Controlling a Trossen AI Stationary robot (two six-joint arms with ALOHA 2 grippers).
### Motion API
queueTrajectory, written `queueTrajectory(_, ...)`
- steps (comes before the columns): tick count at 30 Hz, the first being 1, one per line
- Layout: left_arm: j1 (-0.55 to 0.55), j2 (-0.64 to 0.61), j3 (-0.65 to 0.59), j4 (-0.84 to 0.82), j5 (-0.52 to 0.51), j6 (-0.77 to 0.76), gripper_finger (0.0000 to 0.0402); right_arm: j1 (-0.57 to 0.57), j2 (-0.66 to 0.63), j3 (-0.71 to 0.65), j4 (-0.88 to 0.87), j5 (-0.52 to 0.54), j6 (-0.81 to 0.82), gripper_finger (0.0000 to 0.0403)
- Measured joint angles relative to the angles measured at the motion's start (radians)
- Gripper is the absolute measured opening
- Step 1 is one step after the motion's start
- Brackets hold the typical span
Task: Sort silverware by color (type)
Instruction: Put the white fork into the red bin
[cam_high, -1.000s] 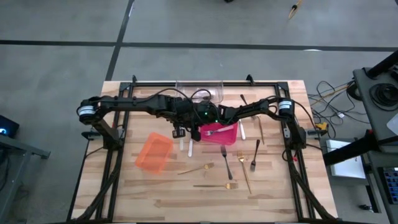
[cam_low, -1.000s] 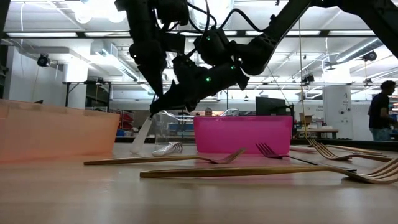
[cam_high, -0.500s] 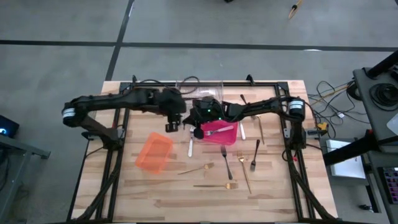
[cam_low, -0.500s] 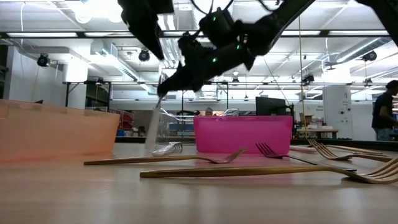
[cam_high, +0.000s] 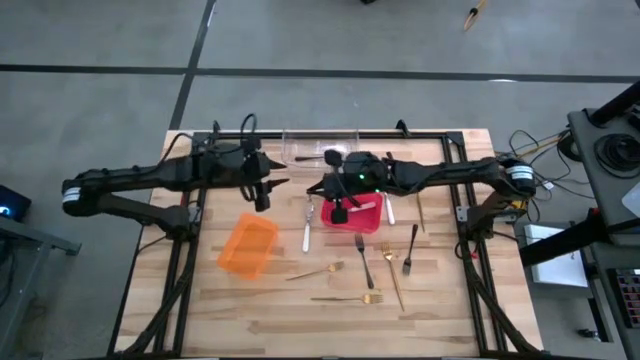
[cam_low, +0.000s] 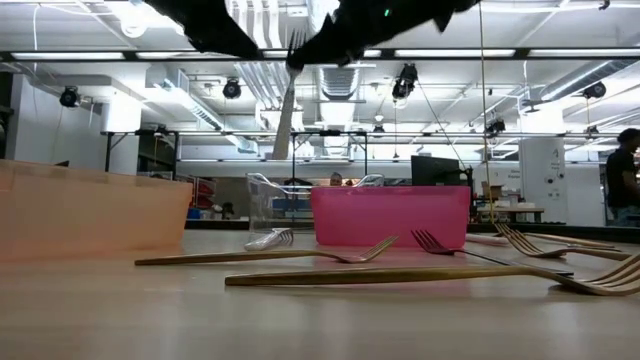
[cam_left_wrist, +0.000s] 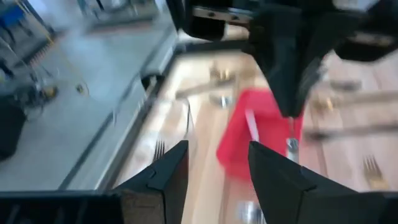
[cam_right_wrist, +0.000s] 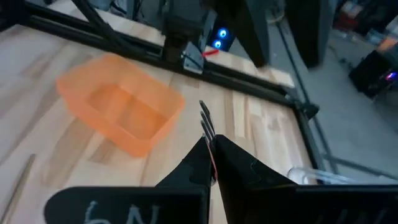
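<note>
No readable writing shows anywhere except a marking like '6N' on the right gripper. The right gripper (cam_right_wrist: 210, 163) is clenched on a thin silver fork (cam_right_wrist: 206, 122), its tines poking out past the dark fingertips, held in the air near the clear bin (cam_high: 318, 146) and above the butcher-block table (cam_high: 270, 300). The left gripper (cam_high: 262, 183) hovers just beside it with jaws parted and nothing between them. A translucent orange bin (cam_high: 248, 245) looks empty; a glossy red bin (cam_high: 352, 214) holds a silver utensil (cam_high: 366, 209). Gold forks (cam_high: 345, 298) and black forks (cam_high: 411, 250) lie loose on the wood, with a silver fork (cam_high: 307, 226) beside the red bin.
</note>
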Motion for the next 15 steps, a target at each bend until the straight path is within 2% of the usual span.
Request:
queueTrajectory(6, -0.005, 0.009, -0.151, 0.326, 0.039, -0.012, 0.0148, 0.047, -0.058, 0.000, -0.114, 0.177, -0.043, 0.0008)
queueTrajectory(11, -0.007, 0.041, -0.212, 0.458, 0.090, -0.023, 0.0148, 0.077, -0.066, 0.036, -0.244, 0.303, -0.037, 0.0008)
queueTrajectory(15, -0.007, 0.101, -0.232, 0.563, 0.135, -0.031, 0.0157, 0.092, -0.066, 0.057, -0.280, 0.338, -0.053, 0.0008)
